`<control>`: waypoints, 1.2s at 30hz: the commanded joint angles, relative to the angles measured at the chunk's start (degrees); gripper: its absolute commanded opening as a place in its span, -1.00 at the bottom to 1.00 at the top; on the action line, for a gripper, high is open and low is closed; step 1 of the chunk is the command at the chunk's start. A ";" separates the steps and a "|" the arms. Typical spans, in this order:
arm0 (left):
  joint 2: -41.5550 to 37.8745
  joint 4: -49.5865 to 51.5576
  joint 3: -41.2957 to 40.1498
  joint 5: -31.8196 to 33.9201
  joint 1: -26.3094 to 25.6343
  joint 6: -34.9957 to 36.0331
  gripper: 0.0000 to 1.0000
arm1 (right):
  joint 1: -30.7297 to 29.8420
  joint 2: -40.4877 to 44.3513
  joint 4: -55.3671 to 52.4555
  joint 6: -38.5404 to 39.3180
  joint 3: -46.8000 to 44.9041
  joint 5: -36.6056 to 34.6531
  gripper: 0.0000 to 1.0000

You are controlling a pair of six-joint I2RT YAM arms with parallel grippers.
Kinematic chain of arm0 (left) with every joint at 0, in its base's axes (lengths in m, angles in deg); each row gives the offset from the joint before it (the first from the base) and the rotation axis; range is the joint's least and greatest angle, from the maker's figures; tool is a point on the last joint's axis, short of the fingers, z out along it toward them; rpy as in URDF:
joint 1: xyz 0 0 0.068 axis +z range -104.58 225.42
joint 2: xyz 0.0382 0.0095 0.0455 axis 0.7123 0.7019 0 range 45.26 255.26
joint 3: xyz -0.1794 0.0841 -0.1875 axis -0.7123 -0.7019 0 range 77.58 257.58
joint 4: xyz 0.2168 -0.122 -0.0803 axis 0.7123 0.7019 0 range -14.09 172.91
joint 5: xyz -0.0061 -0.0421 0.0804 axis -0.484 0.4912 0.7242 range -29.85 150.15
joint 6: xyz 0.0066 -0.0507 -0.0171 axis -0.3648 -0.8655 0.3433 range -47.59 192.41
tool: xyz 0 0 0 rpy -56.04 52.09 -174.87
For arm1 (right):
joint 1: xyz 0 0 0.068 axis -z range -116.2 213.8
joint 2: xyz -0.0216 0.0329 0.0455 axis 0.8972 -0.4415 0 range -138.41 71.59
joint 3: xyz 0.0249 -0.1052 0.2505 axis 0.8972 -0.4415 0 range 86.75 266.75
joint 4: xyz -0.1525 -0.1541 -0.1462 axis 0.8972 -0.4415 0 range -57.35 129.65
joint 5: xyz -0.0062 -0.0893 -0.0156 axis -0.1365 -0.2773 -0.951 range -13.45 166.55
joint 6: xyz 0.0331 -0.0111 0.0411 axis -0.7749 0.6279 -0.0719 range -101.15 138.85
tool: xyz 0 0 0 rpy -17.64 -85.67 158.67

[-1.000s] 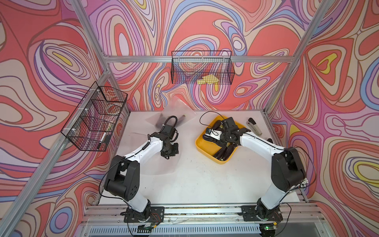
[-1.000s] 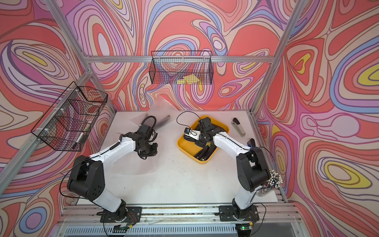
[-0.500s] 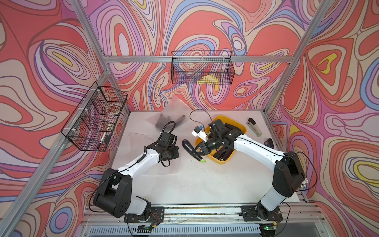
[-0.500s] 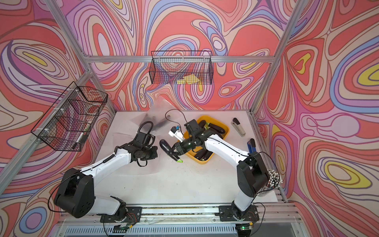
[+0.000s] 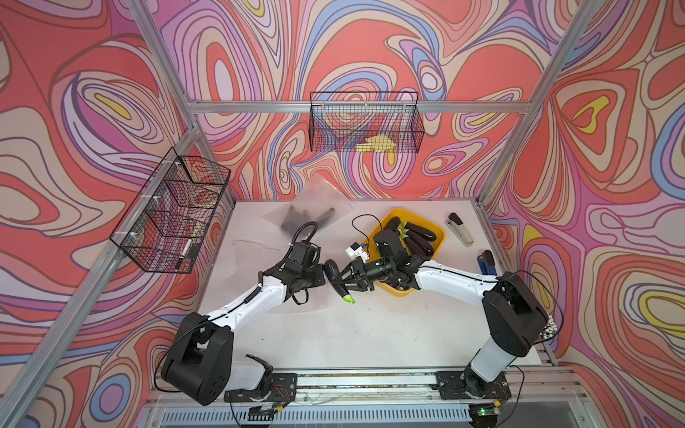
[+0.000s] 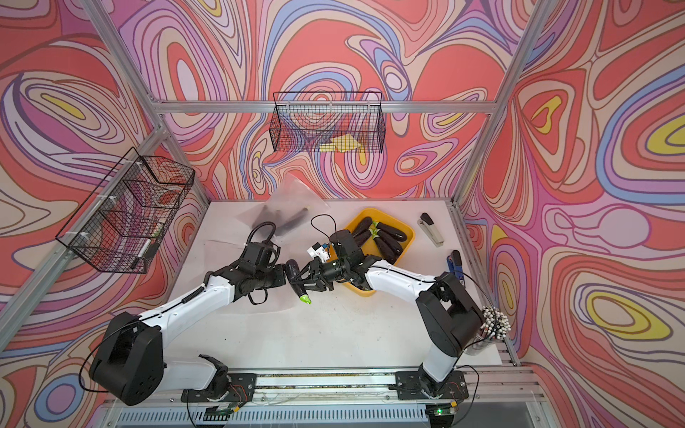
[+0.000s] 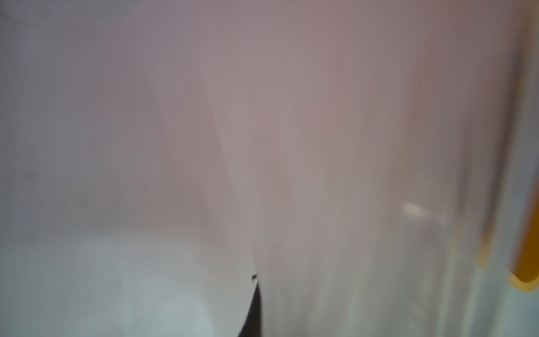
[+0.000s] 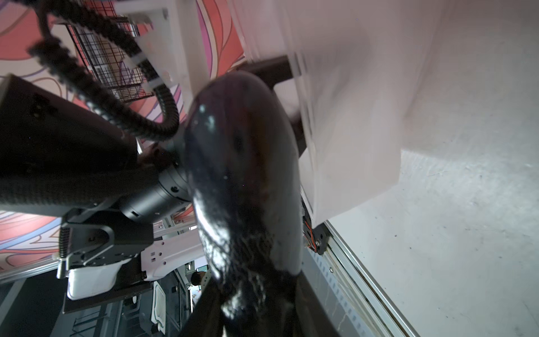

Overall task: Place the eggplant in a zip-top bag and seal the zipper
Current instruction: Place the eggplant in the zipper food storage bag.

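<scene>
eggplant (image 5: 333,273) hangs clear of the tabletop (image 5: 370,333) just off the left side of the yellow tray (image 5: 400,292), tilted, with its green stem end lower and pointing away from the tray's far rim. the right pincer (image 5: 338,283) stands partway open and is clamped across the eggplant's dark body. in the right wrist view the eggplant (image 8: 248,175) fills the middle, glossy and speckled.

the left pincer (image 5: 321,277) sits farther from the tray, just beside the eggplant's rounded end. it is fully closed on an edge of the clear zip-top bag (image 8: 350,116), which is lifted next to the eggplant. the eggplant is beside the bag, not inside it. the left wrist view shows only blurred plastic (image 7: 262,116) and a sliver of the tray (image 7: 525,262).

more eggplants (image 5: 419,237) lie in the tray. a second bag (image 5: 307,215) holding dark shapes lies beyond the tray's left side, and a stapler (image 5: 459,231) lies to its right.
</scene>
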 commanded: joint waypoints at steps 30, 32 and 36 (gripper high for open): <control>3.29 -15.83 -4.63 -16.73 0.55 -0.38 -1.00 | 4.61 0.15 10.33 -8.56 -1.60 12.34 -0.95; 4.90 -16.65 -4.54 -18.72 1.18 -1.32 -1.00 | 4.60 0.59 11.84 -8.41 -3.99 13.49 -0.97; 6.32 -16.74 -4.32 -20.59 1.36 -0.83 -1.00 | 4.59 1.06 5.51 -3.05 -4.39 13.23 -0.96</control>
